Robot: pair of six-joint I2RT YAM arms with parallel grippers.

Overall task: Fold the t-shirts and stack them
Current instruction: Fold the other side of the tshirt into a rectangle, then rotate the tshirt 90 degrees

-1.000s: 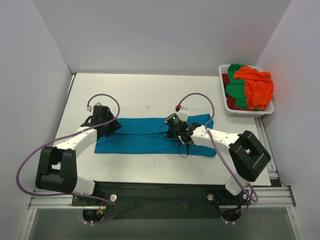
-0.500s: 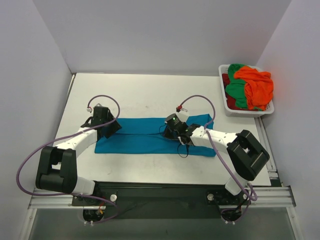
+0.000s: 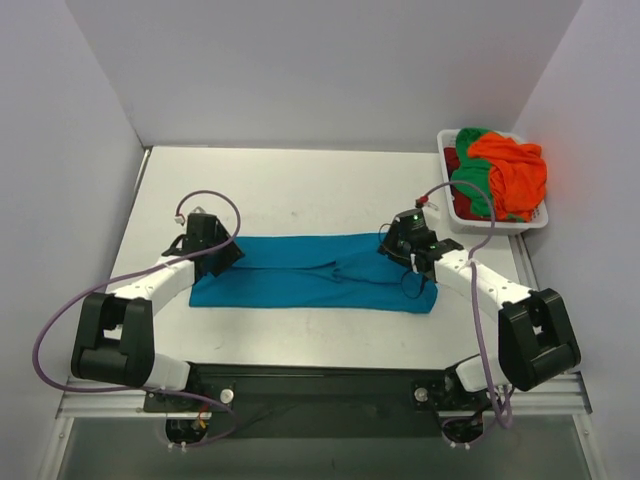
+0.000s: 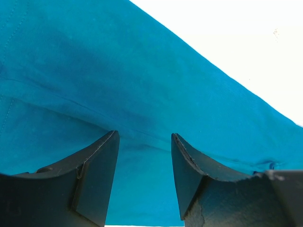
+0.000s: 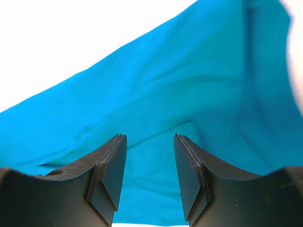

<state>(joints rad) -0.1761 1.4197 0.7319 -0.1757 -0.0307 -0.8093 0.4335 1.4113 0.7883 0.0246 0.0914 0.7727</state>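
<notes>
A teal blue t-shirt (image 3: 310,272) lies folded into a long strip across the table. My left gripper (image 3: 222,256) hovers over its left end, open and empty; the teal cloth (image 4: 142,94) fills the left wrist view between the fingers. My right gripper (image 3: 400,246) is over the strip's right end, open and empty, with teal cloth (image 5: 189,99) below it in the right wrist view. Orange (image 3: 515,170), green (image 3: 472,185) and dark red (image 3: 452,160) t-shirts lie heaped in the basket at the back right.
A white plastic basket (image 3: 462,219) stands at the table's back right corner. White walls close in the table's left, back and right. Purple cables loop from both arms.
My right gripper has moved from the middle of the teal strip to its right end. The left gripper has stayed at the left end.
</notes>
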